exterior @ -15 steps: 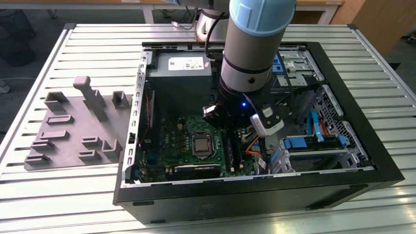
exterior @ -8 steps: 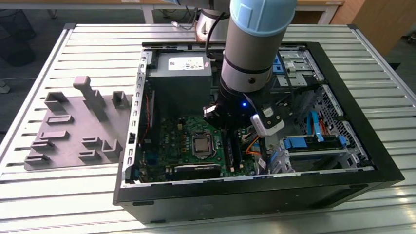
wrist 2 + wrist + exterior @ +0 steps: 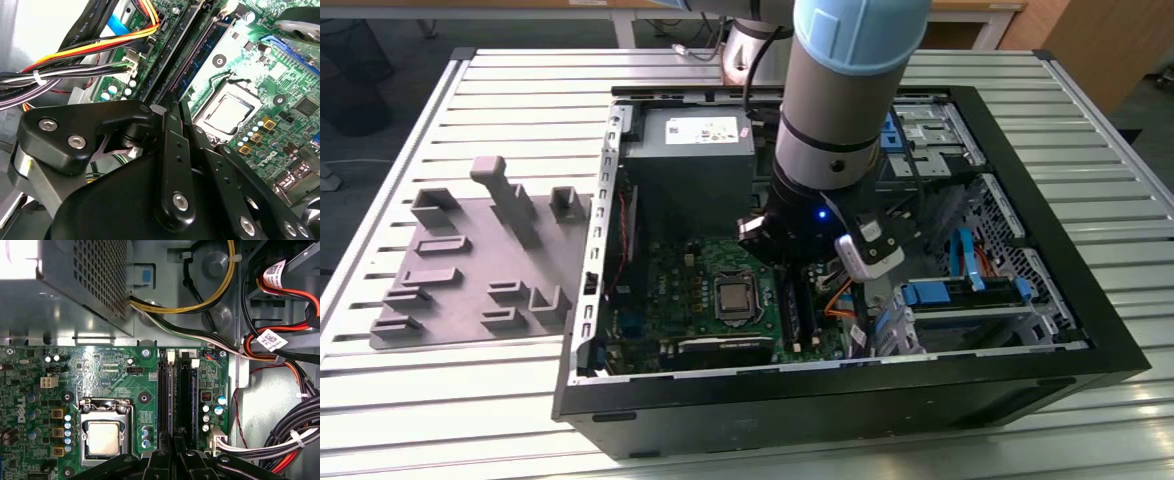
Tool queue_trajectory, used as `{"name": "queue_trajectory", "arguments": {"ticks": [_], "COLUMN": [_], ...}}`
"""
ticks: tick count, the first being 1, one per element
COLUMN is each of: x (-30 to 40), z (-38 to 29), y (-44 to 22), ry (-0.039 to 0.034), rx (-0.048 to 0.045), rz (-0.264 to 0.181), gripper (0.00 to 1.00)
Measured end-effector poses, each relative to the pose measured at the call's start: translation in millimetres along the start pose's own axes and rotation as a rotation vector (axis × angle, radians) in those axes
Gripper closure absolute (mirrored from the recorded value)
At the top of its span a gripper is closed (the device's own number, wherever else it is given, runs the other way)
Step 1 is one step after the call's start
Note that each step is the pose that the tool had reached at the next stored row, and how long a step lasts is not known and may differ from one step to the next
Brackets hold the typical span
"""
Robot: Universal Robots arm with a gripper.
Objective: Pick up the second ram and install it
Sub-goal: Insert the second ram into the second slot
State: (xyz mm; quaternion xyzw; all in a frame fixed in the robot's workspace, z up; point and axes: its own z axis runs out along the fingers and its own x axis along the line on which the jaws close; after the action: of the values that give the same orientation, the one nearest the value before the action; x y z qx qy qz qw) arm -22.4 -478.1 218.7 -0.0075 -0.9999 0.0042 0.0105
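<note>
Tool (image 3: 175,440) fingers pressed together on the second ram (image 3: 174,395), pushing it into its motherboard (image 3: 100,375) slot; seating looks nearly done.

End effector (image 3: 172,107) seemingly over motherboard (image 3: 270,100).

Bright, even light over my bench, harsher inside the case.

I see glare blowing out the power supply (image 3: 60,270) top in the first wrist view, sheen on the motherboard (image 3: 250,55), and soft, near-blurred gripper (image 3: 172,150) links.
</note>
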Motion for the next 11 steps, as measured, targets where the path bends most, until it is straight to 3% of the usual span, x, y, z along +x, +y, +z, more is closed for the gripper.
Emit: {"name": "queue_trajectory", "arguments": {"ticks": [11], "x": [-0.1], "z": [2.5], "y": [0.0], "ry": [0.0001], "rx": [0.0000], "rz": [0.003], "gripper": [0.86]}}
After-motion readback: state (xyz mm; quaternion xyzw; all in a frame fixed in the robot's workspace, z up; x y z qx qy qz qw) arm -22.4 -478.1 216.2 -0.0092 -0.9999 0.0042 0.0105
